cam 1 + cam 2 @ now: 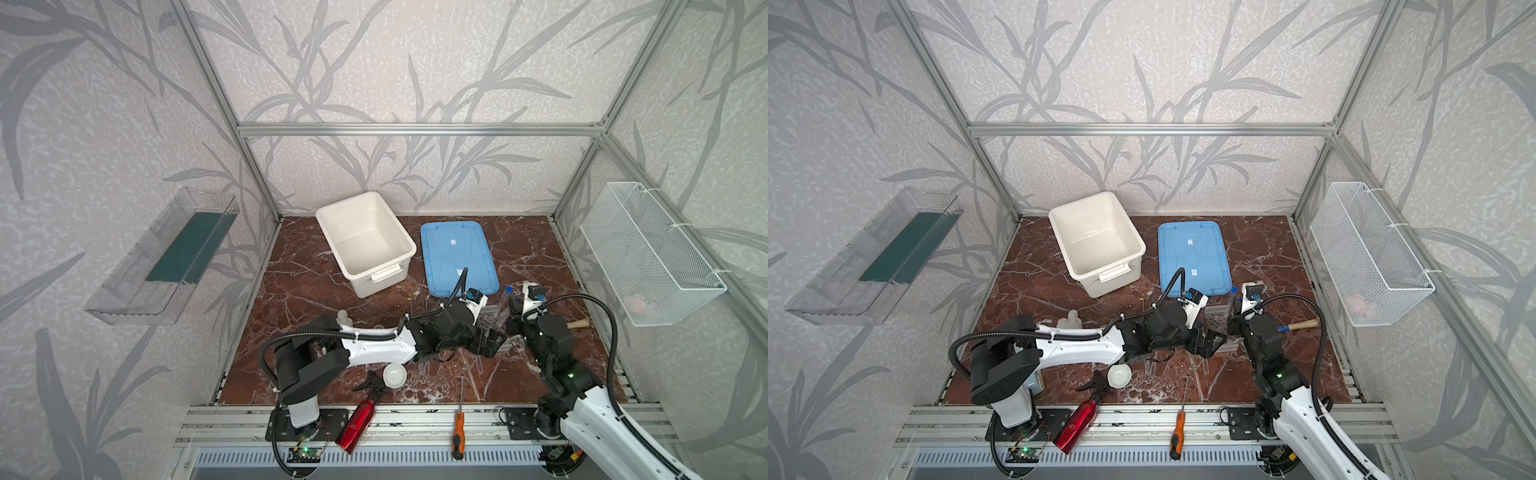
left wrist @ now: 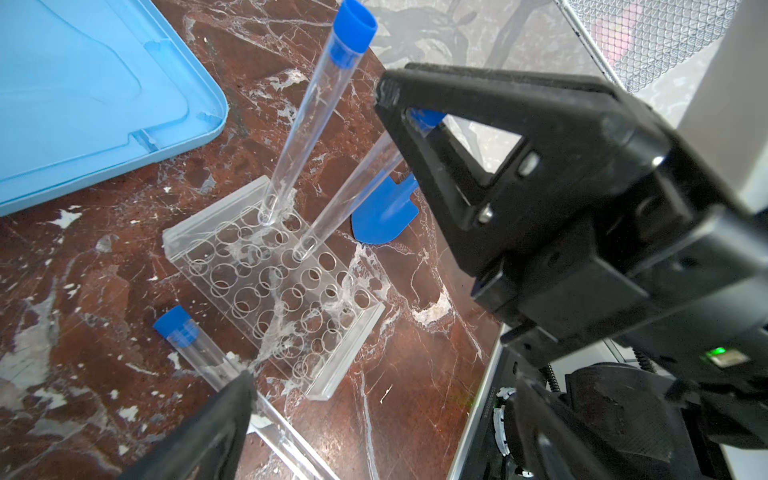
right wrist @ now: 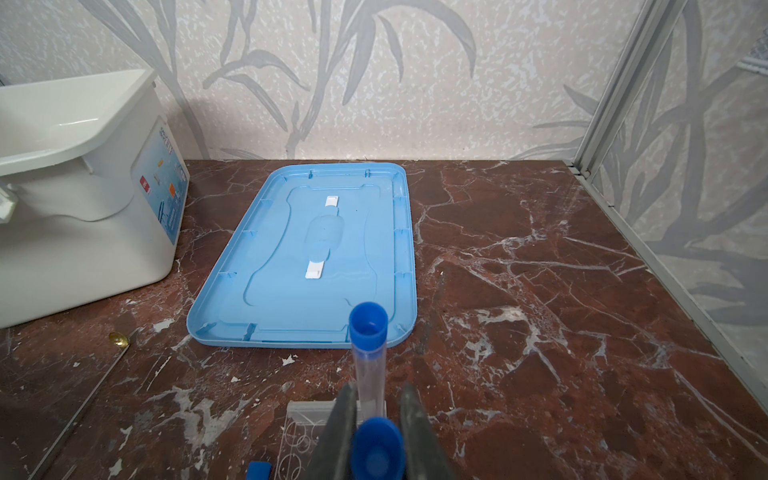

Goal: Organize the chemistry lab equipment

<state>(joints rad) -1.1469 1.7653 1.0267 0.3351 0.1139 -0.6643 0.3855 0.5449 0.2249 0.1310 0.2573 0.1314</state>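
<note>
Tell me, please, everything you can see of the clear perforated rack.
The clear perforated rack is transparent, acrylic-looking and rectangular, its top plate drilled with rows of round holes of mixed sizes. It lies flat on the marble table. A blue-capped tube and a second tube stand in holes near one end; the other holes are empty.

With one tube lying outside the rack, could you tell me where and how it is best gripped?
I would grip the lying tube on its clear barrel just below the blue cap, from above, jaws across it: it lies flat beside the rack, long sides exposed.
</note>
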